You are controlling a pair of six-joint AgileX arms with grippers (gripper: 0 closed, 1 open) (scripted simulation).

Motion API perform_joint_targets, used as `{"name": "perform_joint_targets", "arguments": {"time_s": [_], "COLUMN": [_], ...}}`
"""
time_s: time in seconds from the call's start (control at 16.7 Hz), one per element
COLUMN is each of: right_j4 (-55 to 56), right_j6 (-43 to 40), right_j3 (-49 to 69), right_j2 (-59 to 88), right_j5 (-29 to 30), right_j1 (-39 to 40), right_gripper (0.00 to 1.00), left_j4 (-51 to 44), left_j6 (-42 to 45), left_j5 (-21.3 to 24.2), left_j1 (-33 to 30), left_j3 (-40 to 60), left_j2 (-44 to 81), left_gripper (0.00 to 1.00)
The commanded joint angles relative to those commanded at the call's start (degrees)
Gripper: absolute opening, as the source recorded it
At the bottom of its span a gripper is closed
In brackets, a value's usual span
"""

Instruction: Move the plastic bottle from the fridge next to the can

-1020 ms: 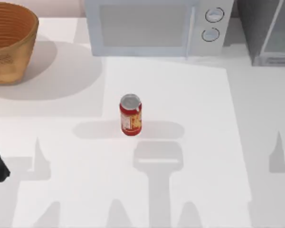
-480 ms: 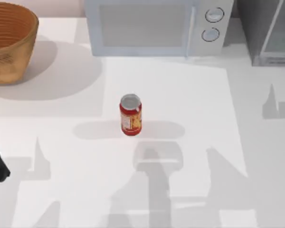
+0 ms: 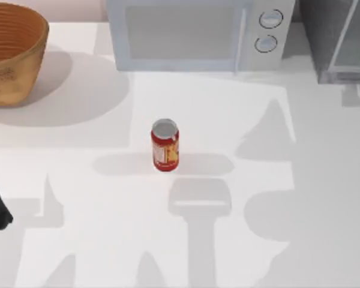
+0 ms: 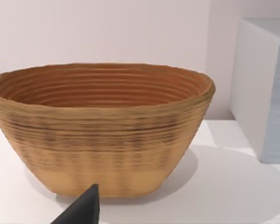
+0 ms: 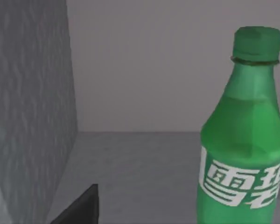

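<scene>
Top view: the can (image 3: 165,145) stands mid-counter (image 3: 78,180), in front of the microwave (image 3: 198,33); the fridge (image 3: 342,36) sits right of the microwave, well apart from the can.
Left wrist view: the left gripper (image 4: 81,211) is parked before the basket (image 4: 100,126); grip state unreadable.
Right wrist view: the plastic bottle (image 5: 247,140) stands upright inside the fridge; the right gripper (image 5: 79,209) is near, not touching, grip state unreadable.
Handling: likely light, smooth, slightly yielding; best gripped at the label band.

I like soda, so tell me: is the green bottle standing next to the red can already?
No, the plastic bottle stands upright inside the grey fridge, while the can stands alone on the table.
</scene>
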Motion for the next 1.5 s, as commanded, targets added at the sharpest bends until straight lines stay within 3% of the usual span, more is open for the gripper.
{"name": "perform_joint_targets", "arguments": {"time_s": [0.24, 0.48, 0.84, 1.5], "right_j4": [8.5, 11.5, 11.0, 3.5], "right_j6": [0.1, 0.1, 0.1, 0.0], "right_j3": [6.5, 8.8, 9.5, 25.1], "right_j2": [14.3, 18.8, 19.1, 27.1], "right_j5": [-1.3, -1.8, -1.6, 0.0], "right_j1": [-1.7, -2.2, -1.9, -0.6], "right_gripper": [1.0, 1.0, 1.0, 1.0], "left_j4": [0.0, 0.0, 0.0, 0.0], "left_j6": [0.0, 0.0, 0.0, 0.0], "left_j5": [0.0, 0.0, 0.0, 0.0], "left_j1": [0.0, 0.0, 0.0, 0.0], "left_j3": [0.0, 0.0, 0.0, 0.0], "left_j2": [0.0, 0.0, 0.0, 0.0], "left_gripper": [1.0, 1.0, 1.0, 1.0]}}
